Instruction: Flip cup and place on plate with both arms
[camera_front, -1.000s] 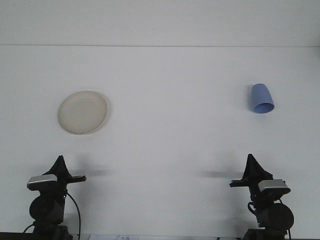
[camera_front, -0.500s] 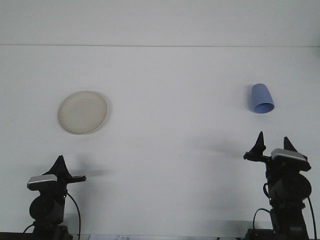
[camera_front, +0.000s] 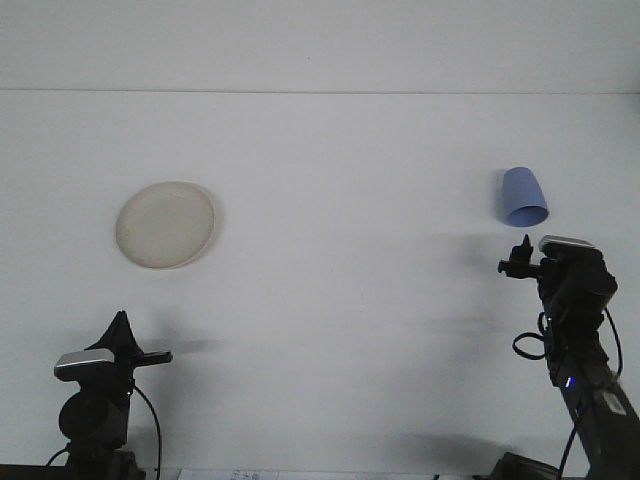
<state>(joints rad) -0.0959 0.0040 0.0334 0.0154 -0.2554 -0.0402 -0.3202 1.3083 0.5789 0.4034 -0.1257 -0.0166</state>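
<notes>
Forward went the right gripper (camera_front: 522, 253), now near the blue cup (camera_front: 524, 197) lying on its side far right; its grip I could not tell. Left gripper (camera_front: 122, 332) looked clenched, below the plate (camera_front: 165, 224).

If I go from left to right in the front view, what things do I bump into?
left gripper → cream plate → blue cup → right gripper
</notes>
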